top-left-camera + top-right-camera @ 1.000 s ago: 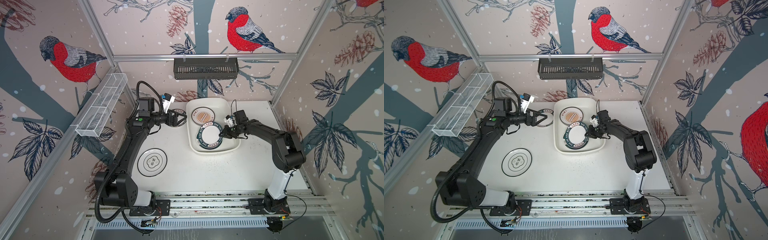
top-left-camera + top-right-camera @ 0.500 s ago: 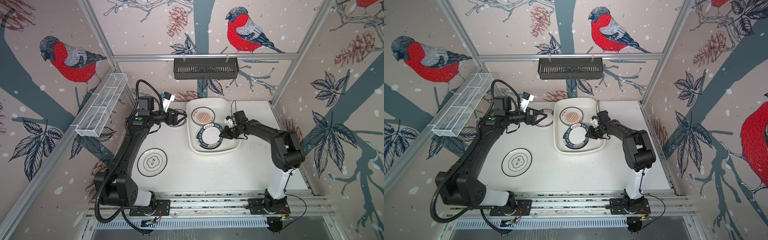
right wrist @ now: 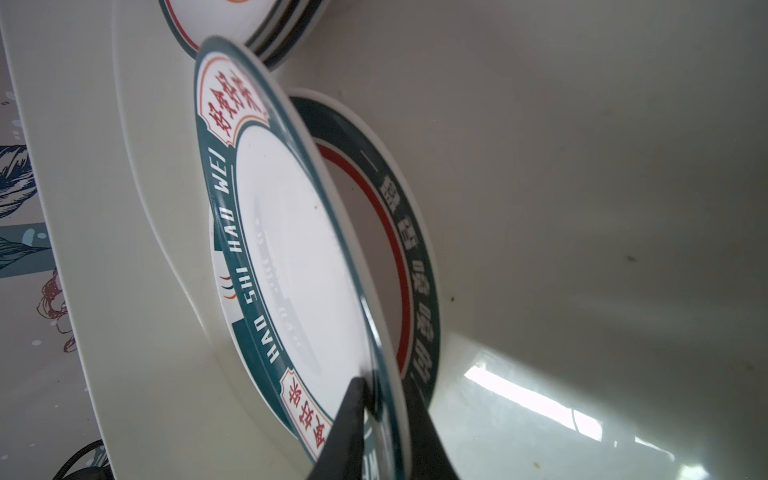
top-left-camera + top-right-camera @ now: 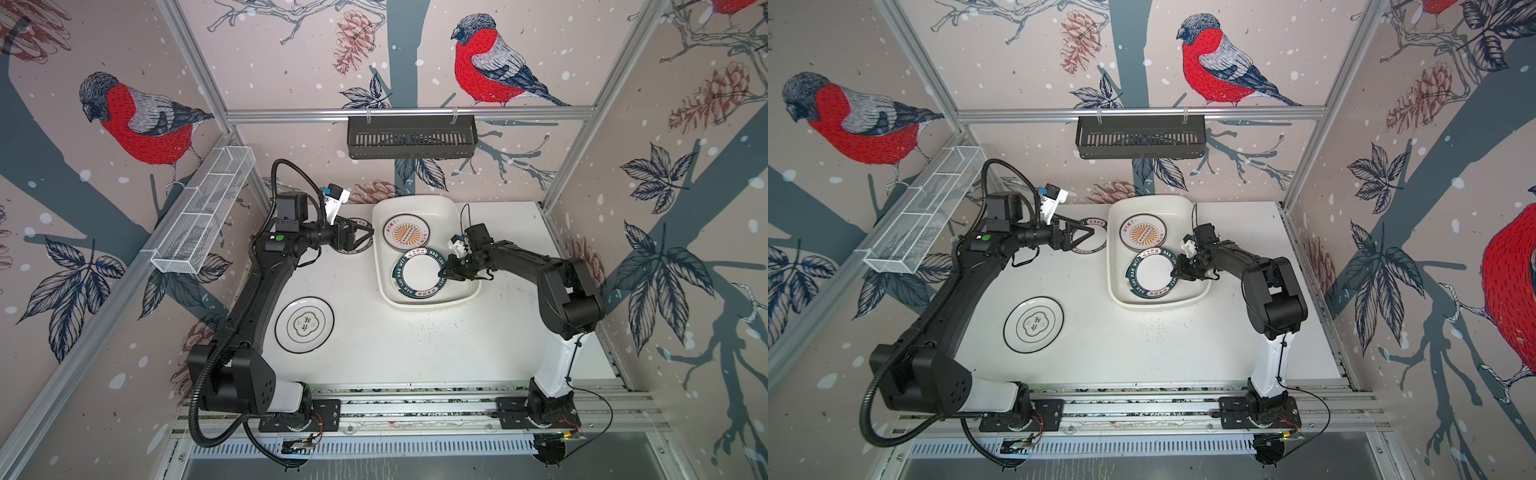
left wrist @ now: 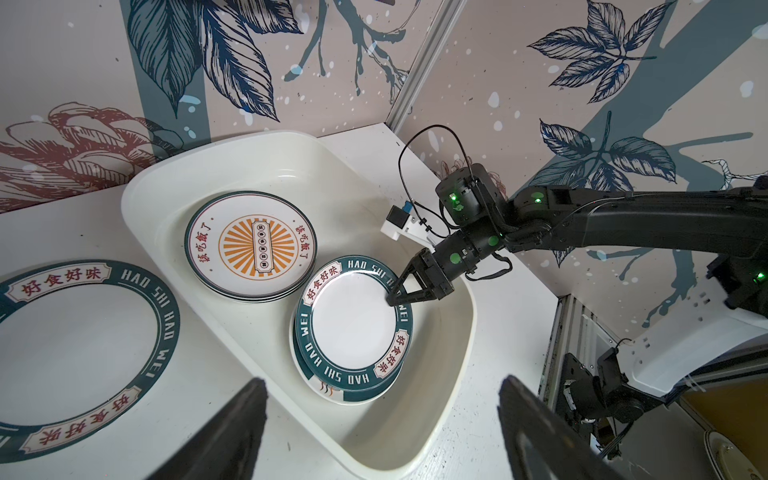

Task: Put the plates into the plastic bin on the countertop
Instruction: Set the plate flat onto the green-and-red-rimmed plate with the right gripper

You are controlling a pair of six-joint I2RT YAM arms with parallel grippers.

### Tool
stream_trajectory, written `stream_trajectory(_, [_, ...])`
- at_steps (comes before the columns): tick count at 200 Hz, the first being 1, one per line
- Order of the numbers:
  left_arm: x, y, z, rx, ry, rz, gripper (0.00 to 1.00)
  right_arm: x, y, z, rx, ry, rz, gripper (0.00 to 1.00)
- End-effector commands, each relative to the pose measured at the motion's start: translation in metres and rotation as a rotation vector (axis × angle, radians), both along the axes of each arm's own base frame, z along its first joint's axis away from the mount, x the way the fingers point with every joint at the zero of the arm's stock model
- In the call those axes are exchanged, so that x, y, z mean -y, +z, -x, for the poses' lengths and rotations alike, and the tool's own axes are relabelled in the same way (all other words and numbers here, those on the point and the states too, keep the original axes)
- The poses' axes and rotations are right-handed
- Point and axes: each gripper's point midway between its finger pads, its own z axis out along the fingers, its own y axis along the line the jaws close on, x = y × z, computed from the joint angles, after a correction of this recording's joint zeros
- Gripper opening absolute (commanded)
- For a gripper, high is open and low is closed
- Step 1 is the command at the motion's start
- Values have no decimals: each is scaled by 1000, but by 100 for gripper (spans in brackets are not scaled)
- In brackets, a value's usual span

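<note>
Plate (image 5: 353, 320) "HAO SHI HAO WEI" in bin (image 5: 436, 395), right gripper (image 5: 392, 300) astride rim, grip unclear; left gripper (image 4: 365, 237) spread.

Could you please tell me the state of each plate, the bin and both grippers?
bin, upright, holding plates.
sunburst plates, stacked flat in the bin.
tilted plate, leaning over a lower plate in the bin.
loose teal plate, flat beside the bin.
emblem plate, flat on the countertop.
left gripper, open near the loose teal plate.
right gripper, shut on the tilted plate.
</note>
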Motion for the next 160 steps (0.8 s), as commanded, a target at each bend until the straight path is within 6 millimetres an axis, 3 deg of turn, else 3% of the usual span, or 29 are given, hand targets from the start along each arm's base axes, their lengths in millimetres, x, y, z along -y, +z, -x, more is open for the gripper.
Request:
stream_trajectory(1, [3, 5, 5, 16, -28, 8, 87, 5, -9, 3, -4, 11, 44, 18])
stream_trajectory(160, [3, 5, 6, 19, -31, 2, 87, 6, -15, 7, -15, 13, 51, 23])
